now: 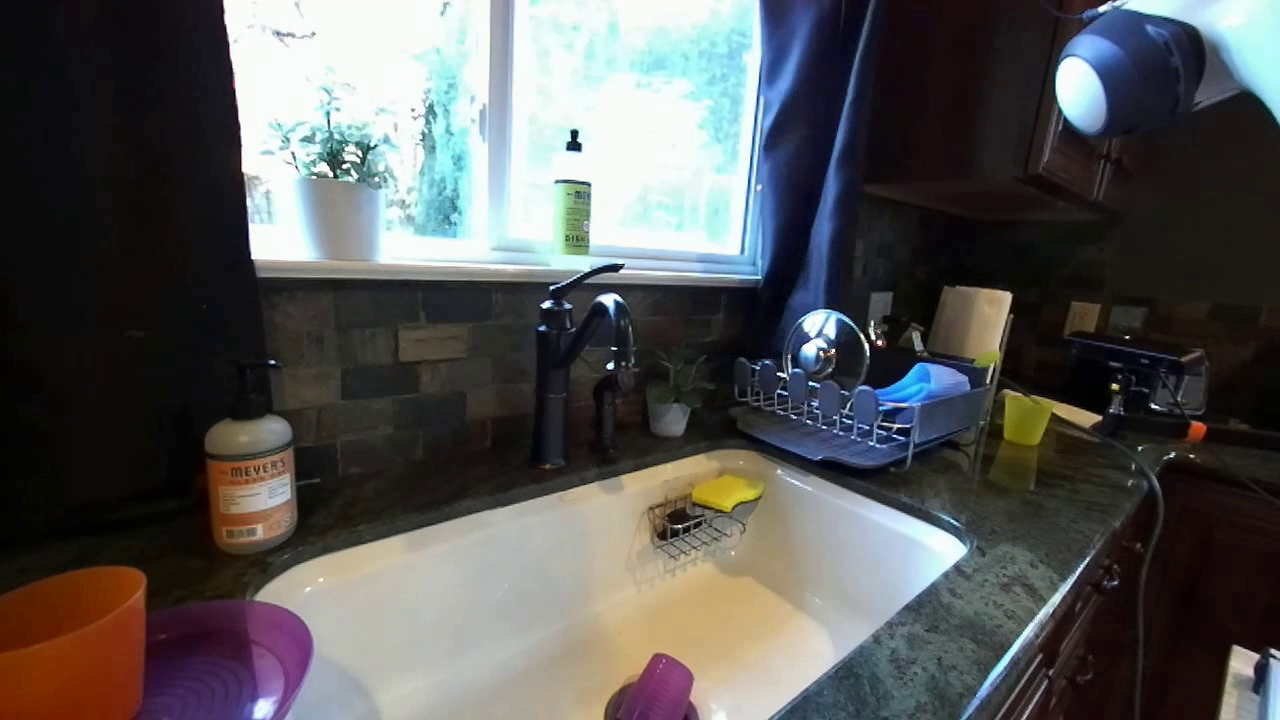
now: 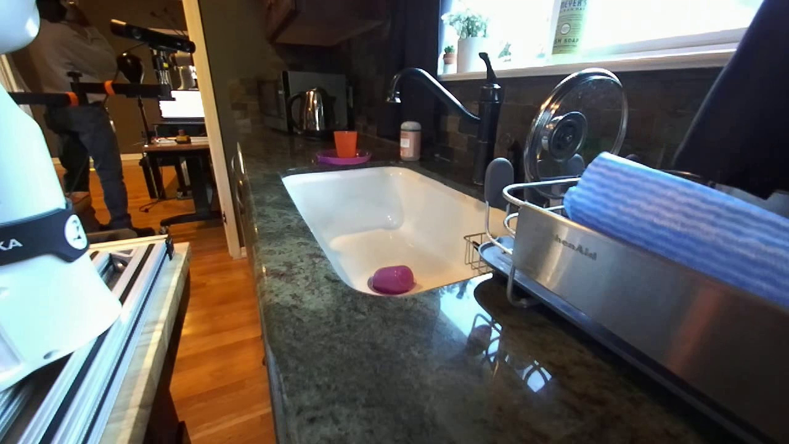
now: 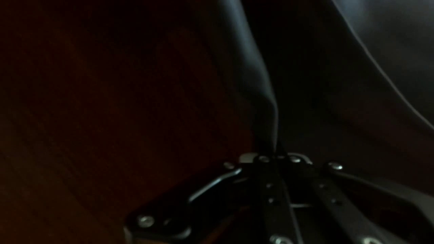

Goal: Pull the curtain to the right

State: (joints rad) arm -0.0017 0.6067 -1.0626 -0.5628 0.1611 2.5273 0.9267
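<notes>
The navy-blue curtain hangs in soft folds at the right edge of the window in an exterior view, its lower part behind the dish rack. It shows as a dark slanting drape at the right in an exterior view. In the wrist view the curtain runs down as a narrow fold between the fingertips, with wider fabric spreading to the right. My gripper is shut on the curtain's fold. The gripper is out of sight in both exterior views; only parts of the white arm show there.
A blacker curtain panel hangs left of the window. Below are the faucet, the white sink, and the dish rack with a glass lid. Dark wood cabinets are right of the curtain. Brown wood fills the wrist view's left.
</notes>
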